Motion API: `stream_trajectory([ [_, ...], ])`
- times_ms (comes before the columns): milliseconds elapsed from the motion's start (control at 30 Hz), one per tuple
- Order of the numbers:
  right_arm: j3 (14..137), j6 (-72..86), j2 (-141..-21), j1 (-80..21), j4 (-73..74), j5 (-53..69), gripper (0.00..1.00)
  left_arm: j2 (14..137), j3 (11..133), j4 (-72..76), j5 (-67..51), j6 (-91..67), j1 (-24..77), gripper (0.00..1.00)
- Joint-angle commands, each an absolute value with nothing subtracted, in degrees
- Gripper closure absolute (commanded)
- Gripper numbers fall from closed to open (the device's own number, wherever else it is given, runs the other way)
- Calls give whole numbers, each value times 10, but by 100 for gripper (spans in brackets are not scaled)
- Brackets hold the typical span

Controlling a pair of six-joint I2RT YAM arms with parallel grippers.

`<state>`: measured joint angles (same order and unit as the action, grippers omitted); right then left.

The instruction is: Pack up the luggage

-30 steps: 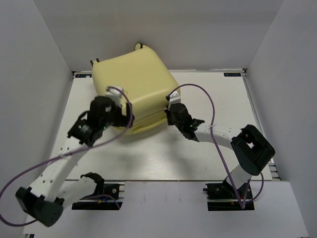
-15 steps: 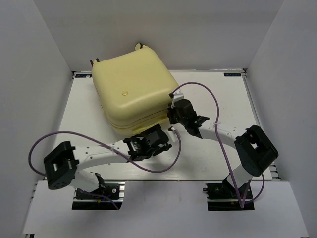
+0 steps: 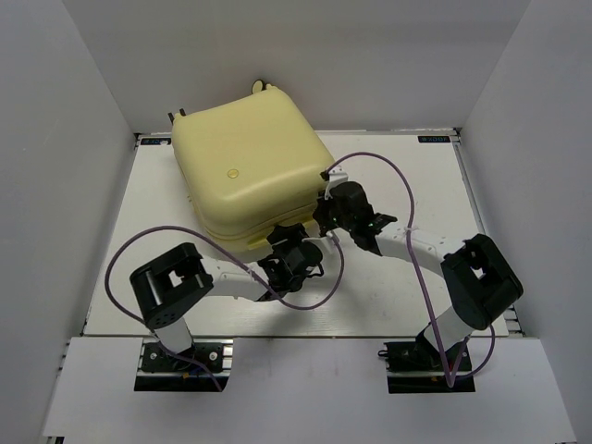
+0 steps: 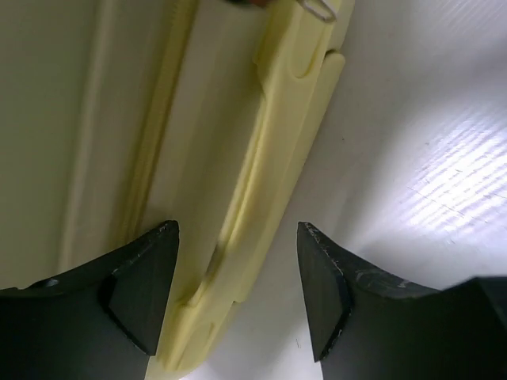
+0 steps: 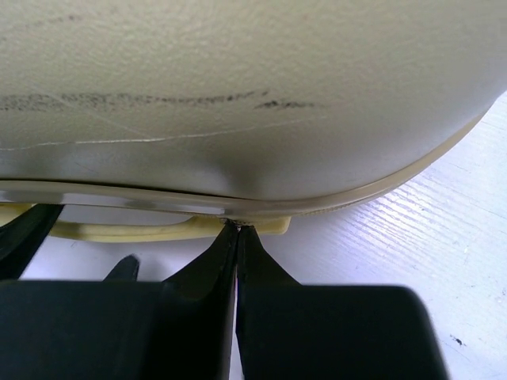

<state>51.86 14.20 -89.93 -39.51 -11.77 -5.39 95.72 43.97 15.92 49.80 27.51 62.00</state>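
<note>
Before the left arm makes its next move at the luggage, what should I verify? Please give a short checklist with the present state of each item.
1. Luggage lid down, both shells meeting: ok.
2. Left gripper open: ok, the fingers stand apart.
3. Handle between the left fingers: ok, it runs through the gap and is not clamped.
4. Right gripper shut, tips at the seam under the lid edge: ok.
5. Right gripper pinching something at the seam: cannot tell.
6. Luggage fastened shut: cannot tell, no view shows a closure clearly.
</note>
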Motion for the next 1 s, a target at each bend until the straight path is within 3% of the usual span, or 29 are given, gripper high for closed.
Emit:
stream_trajectory([
  [0,508,149,-881,-386,-77,-36,100,989,456,250,562,319,606,29],
  [133,509,153,-873,-375,-76,-27,100,1012,463,111,558,191,569,30],
  [167,508,154,-874,-374,-76,-26,100,1009,462,97,542,176,564,35],
  [300,508,156,-876,-368,-77,-20,100,996,464,18,515,80,534,79],
  [333,511,156,-880,-367,-73,-33,100,996,467,10,514,70,528,100],
  [633,504,170,-882,-349,-19,-233,100,953,434,-102,492,-61,495,100],
  [967,519,171,-909,-300,-33,-265,100,930,432,-125,474,-69,463,100],
])
